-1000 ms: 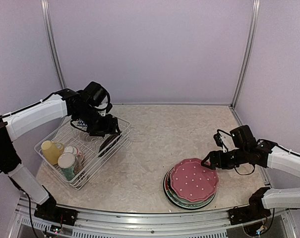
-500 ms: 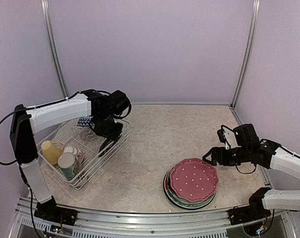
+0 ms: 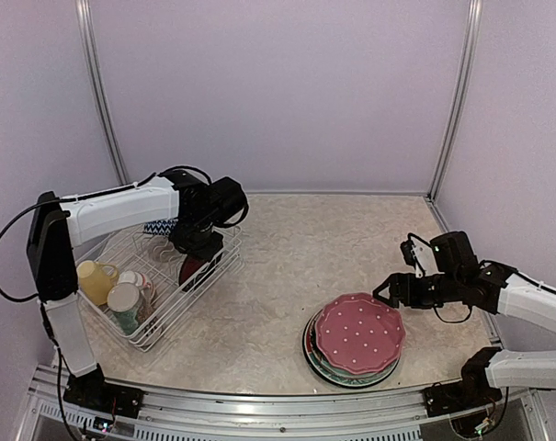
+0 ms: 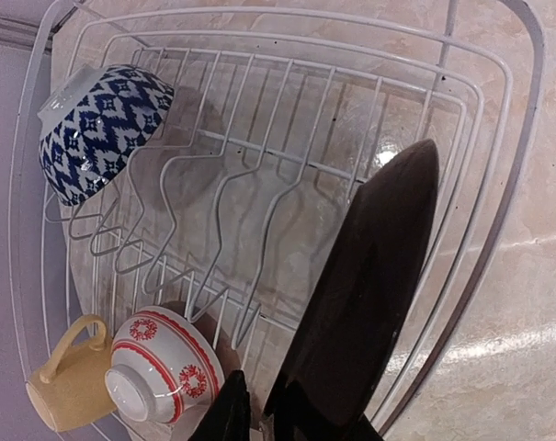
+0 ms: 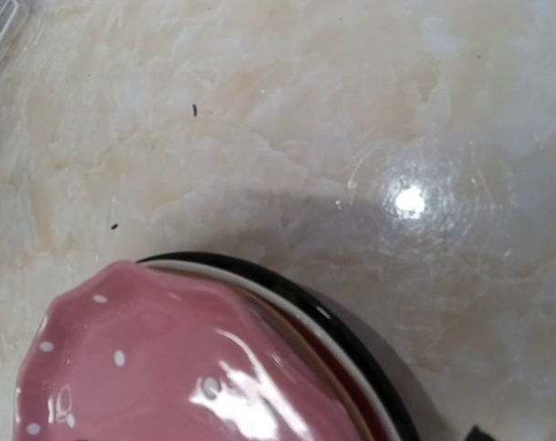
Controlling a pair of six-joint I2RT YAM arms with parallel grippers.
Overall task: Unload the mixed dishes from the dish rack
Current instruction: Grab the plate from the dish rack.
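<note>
The white wire dish rack [image 3: 158,317] [image 4: 498,230] sits at the left. A dark plate [image 3: 193,269] [image 4: 369,303] stands on edge in its right end. My left gripper [image 3: 198,250] [image 4: 291,415] reaches down onto the plate's top rim, jaws closed in on either side of it. Also in the rack are a blue patterned bowl [image 4: 98,129], a red-and-white bowl [image 4: 158,377], a yellow mug [image 3: 94,280] [image 4: 62,400] and a floral mug [image 3: 123,303]. My right gripper [image 3: 386,292] hangs open and empty beside the pink polka-dot plate [image 3: 358,333] [image 5: 167,367].
The pink plate tops a stack of plates [image 3: 316,360] on the marble table [image 3: 287,248] at front right. Purple walls and metal posts [image 3: 101,92] close in the back and sides. Upright tines [image 4: 222,193] fill the rack's middle.
My left gripper came down over the dark plate and its jaws narrowed onto the rim. The plate now leans over more. The right gripper barely shifted.
</note>
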